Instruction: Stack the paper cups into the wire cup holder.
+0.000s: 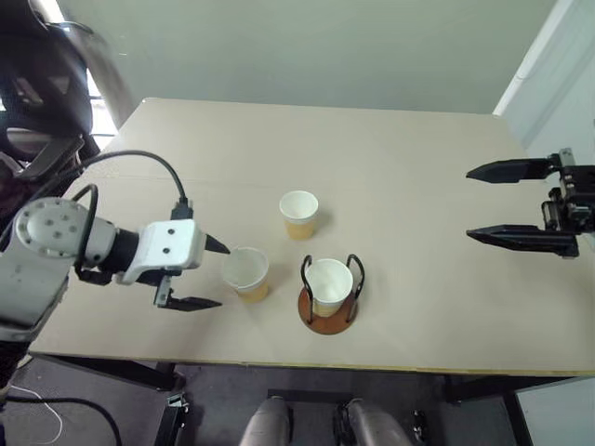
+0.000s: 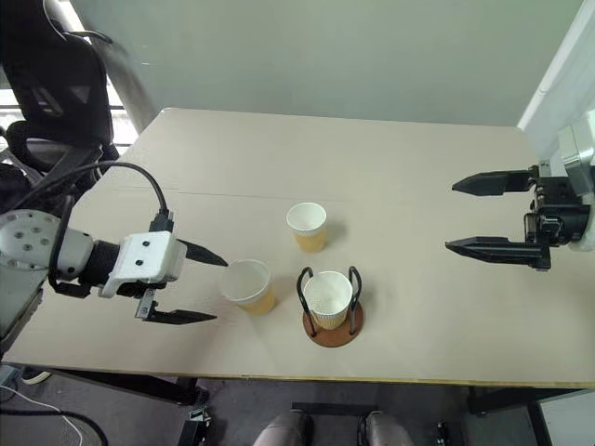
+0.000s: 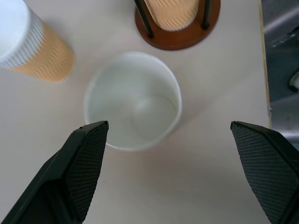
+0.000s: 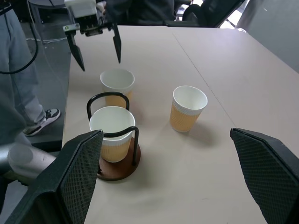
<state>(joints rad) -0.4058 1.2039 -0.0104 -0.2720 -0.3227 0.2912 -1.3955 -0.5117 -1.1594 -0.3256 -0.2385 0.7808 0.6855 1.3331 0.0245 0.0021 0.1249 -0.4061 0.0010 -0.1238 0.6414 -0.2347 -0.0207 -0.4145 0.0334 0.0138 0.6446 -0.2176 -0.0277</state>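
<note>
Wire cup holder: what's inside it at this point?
One paper cup stands upright inside the wire cup holder, between its two black loops, open and white inside. Whether a second cup is nested in it cannot be told. The disc under the cup is covered.

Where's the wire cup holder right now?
The wire cup holder stands near the table's front edge, holding one paper cup, just right of the loose cup beside the open left gripper.

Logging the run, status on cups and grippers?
Left gripper open, empty, beside near cup. Right gripper open, empty, off to the side. One cup in holder, far cup loose. Nothing in the way.
</note>
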